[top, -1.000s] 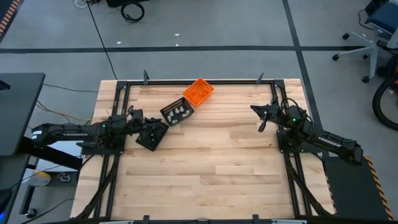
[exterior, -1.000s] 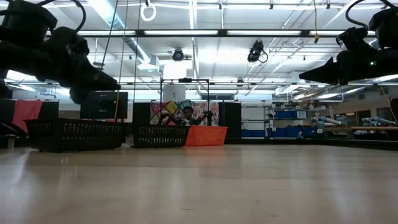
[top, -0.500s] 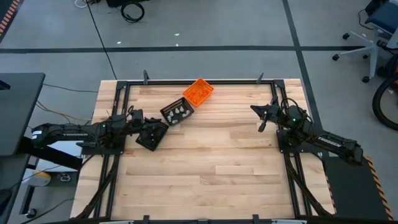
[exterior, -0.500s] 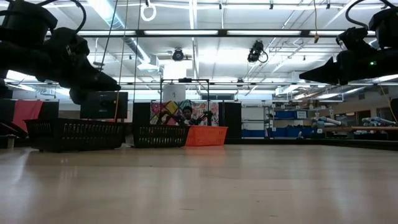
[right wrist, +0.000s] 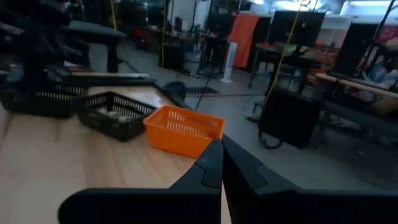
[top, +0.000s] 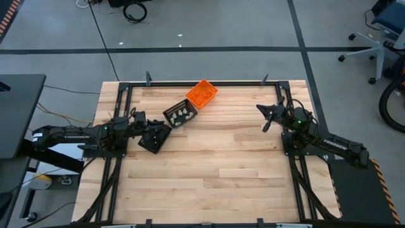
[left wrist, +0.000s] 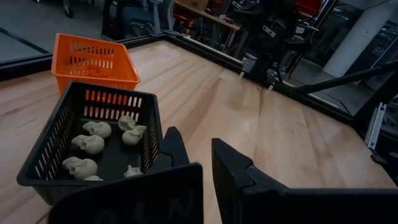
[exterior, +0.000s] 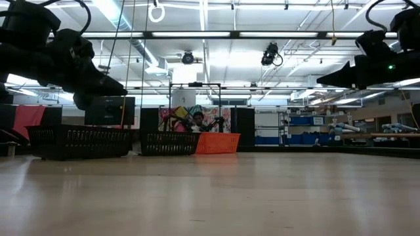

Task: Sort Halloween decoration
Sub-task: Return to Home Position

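The pincer (right wrist: 221,145), closed, faces an orange tray (right wrist: 184,132).

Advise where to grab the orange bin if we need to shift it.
Pinch the top rim of a wall from above, one finger inside, one outside: the orange bin is open-topped, thin-walled and probably too wide to span. Take the side facing away from the black bin, which sits close beside it.

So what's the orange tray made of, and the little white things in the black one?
Orange tray: likely moulded plastic, evenly bright with slotted walls. Whitish trinkets: maybe plastic or rubber, dull and lumpy; can't be sure. Black tray: likely the same plastic, same slotted walls.
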